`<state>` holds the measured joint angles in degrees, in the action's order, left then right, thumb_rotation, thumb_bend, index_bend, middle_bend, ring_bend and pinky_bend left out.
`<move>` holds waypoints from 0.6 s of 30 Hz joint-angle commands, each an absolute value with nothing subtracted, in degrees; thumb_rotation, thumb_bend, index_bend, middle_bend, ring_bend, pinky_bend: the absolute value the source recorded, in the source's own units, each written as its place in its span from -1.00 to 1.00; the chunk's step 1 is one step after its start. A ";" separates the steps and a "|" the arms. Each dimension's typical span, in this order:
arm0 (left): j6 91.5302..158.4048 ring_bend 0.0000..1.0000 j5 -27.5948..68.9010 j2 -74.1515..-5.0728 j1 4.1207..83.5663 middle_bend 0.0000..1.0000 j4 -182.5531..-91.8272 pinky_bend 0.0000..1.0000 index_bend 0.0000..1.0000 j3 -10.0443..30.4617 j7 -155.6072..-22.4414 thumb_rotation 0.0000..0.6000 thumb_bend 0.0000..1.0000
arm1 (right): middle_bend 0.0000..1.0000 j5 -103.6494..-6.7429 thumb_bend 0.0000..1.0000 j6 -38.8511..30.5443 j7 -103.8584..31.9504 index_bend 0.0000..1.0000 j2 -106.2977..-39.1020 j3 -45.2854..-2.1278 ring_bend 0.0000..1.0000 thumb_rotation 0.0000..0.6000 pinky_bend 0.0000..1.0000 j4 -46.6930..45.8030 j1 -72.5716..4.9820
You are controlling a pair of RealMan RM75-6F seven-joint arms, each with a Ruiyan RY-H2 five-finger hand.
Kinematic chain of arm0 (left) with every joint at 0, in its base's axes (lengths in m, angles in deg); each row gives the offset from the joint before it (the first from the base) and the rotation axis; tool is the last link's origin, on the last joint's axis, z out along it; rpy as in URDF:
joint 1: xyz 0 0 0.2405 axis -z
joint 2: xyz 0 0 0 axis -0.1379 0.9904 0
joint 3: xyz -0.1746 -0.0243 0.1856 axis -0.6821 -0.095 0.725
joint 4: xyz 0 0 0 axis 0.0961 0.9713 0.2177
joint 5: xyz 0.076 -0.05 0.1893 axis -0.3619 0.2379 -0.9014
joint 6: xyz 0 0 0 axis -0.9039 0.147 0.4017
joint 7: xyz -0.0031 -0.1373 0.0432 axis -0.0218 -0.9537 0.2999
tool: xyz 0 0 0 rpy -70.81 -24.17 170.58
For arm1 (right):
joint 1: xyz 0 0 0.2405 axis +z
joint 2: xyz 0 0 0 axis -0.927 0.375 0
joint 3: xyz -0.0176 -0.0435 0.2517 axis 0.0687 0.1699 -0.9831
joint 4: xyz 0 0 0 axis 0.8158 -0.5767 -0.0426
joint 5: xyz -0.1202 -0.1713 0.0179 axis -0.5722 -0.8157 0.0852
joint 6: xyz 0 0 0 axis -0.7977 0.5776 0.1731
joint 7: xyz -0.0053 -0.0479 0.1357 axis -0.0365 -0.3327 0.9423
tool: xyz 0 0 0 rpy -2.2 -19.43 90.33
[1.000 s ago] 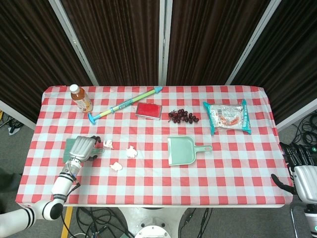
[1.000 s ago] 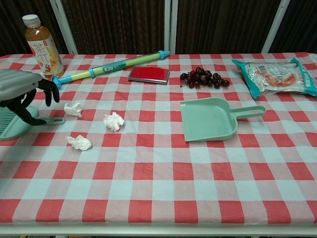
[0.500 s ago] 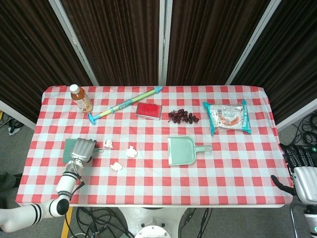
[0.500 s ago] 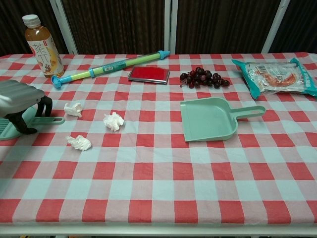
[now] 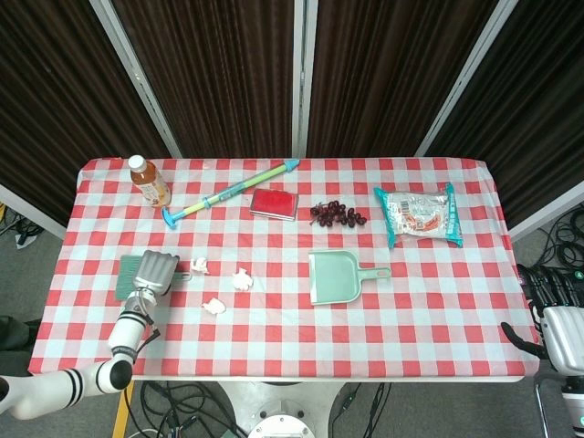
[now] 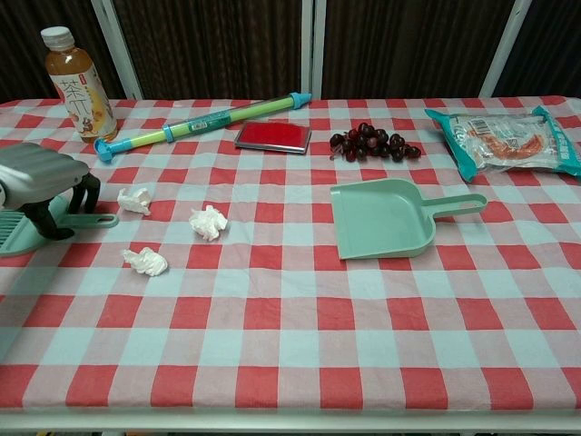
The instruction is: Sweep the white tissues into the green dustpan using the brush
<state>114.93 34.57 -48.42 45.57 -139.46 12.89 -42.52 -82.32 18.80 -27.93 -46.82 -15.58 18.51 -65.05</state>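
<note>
The table (image 5: 429, 301), under a red-checked cloth, bore a dustpan (image 5: 333, 277), brush (image 6: 32, 227), three tissues (image 6: 208, 222), bottle (image 5: 148, 180), grapes (image 5: 336, 213), snack packet (image 5: 420, 215), red box (image 5: 275, 203) and long tube (image 5: 230, 192).

Head view looks steeply down from high; chest view faces forward, low and near, sharing the table (image 5: 429, 301).

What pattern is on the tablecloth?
Red and white checks on the tablecloth, clearest in the chest view.

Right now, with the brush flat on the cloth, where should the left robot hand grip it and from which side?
Grip the brush by its thin handle, which points right toward the tissues. Come from above: it lies flat, so fingers must straddle the handle. The left robot hand already sits over the handle where it meets the head, fingers curled down around it.
</note>
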 commanded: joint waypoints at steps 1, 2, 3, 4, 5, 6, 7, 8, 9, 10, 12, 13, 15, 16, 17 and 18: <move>115.13 0.38 34.32 -48.90 45.83 -0.07 -138.59 0.79 -0.09 13.18 -42.95 1.00 -0.37 | -0.75 -82.25 -0.68 18.72 -27.93 -0.96 -46.84 -15.56 -1.00 1.00 -1.00 18.48 -65.04; 114.99 0.38 34.33 -48.97 45.96 -0.06 -138.33 0.79 -0.09 13.27 -43.08 1.00 -0.36 | -0.75 -82.22 -0.68 18.68 -27.95 -0.96 -46.84 -15.56 -1.00 1.00 -1.00 18.48 -65.03; 114.90 0.38 34.31 -49.02 46.05 -0.06 -138.14 0.79 -0.09 13.35 -43.17 1.00 -0.36 | -0.75 -82.20 -0.68 18.64 -27.98 -0.96 -46.83 -15.56 -1.00 1.00 -1.00 18.48 -65.03; 114.89 0.38 34.19 -49.14 46.14 -0.06 -137.88 0.79 -0.09 13.48 -43.28 1.00 -0.35 | -0.75 -82.19 -0.68 18.61 -28.01 -0.96 -46.82 -15.57 -1.00 1.00 -1.00 18.50 -65.01; 114.97 0.38 33.92 -49.26 46.19 -0.06 -137.62 0.78 -0.09 13.64 -43.38 1.00 -0.34 | -0.75 -82.15 -0.68 18.56 -28.04 -0.96 -46.79 -15.59 -1.00 1.00 -1.00 18.52 -64.98; 115.00 0.38 33.62 -49.37 46.23 -0.05 -137.33 0.78 -0.09 13.80 -43.54 1.00 -0.34 | -0.75 -82.09 -0.68 18.47 -28.06 -0.96 -46.76 -15.59 -1.00 1.00 -1.00 18.54 -64.96; 114.86 0.38 33.48 -49.42 46.26 -0.04 -137.14 0.78 -0.08 13.95 -43.71 1.00 -0.33 | -0.75 -82.00 -0.68 18.38 -28.07 -0.96 -46.73 -15.59 -1.00 1.00 -1.00 18.59 -64.95; 114.73 0.38 33.39 -49.44 46.27 -0.04 -137.03 0.78 -0.08 14.05 -44.04 1.00 -0.33 | -0.75 -81.91 -0.68 18.30 -28.11 -0.96 -46.69 -15.57 -1.00 1.00 -1.00 18.64 -64.97; 114.66 0.38 33.23 -49.43 46.29 -0.04 -136.96 0.77 -0.08 14.14 -44.26 1.00 -0.33 | -0.75 -81.88 -0.68 18.29 -28.16 -0.96 -46.68 -15.56 -1.00 1.00 -1.00 18.68 -64.98; 114.64 0.38 33.06 -49.44 46.27 -0.04 -136.86 0.77 -0.08 14.29 -44.44 1.00 -0.33 | -0.75 -81.88 -0.68 18.28 -28.21 -0.96 -46.67 -15.55 -1.00 1.00 -1.00 18.70 -64.99; 114.61 0.38 32.74 -49.48 46.21 -0.04 -136.74 0.77 -0.08 14.51 -44.94 1.00 -0.33 | -0.75 -81.88 -0.68 18.31 -28.24 -0.96 -46.67 -15.54 -1.00 1.00 -1.00 18.77 -65.02; 114.59 0.38 32.63 -49.50 46.18 -0.04 -136.74 0.77 -0.09 14.60 -45.14 1.00 -0.33 | -0.75 -81.88 -0.68 18.31 -28.27 -0.96 -46.68 -15.54 -1.00 1.00 -1.00 18.80 -65.02; 114.69 0.38 32.32 -49.64 46.13 -0.04 -136.57 0.77 -0.09 14.83 -45.42 1.00 -0.33 | -0.75 -81.87 -0.68 18.33 -28.33 -0.96 -46.67 -15.55 -1.00 1.00 -1.00 18.85 -65.04; 114.66 0.38 32.31 -49.72 46.13 -0.04 -136.47 0.77 -0.09 14.87 -45.56 1.00 -0.33 | -0.75 -81.85 -0.68 18.33 -28.37 -0.96 -46.66 -15.55 -1.00 1.00 -1.00 18.87 -65.05; 114.55 0.39 32.24 -49.85 46.18 -0.04 -136.23 0.77 -0.09 14.90 -45.74 1.00 -0.33 | -0.75 -81.83 -0.68 18.31 -28.40 -0.96 -46.65 -15.55 -1.00 1.00 -1.00 18.91 -65.05; 114.44 0.39 32.16 -49.95 46.23 -0.04 -136.01 0.77 -0.09 14.96 -45.85 1.00 -0.33 | -0.75 -81.81 -0.68 18.31 -28.40 -0.96 -46.63 -15.56 -1.00 1.00 -1.00 18.94 -65.05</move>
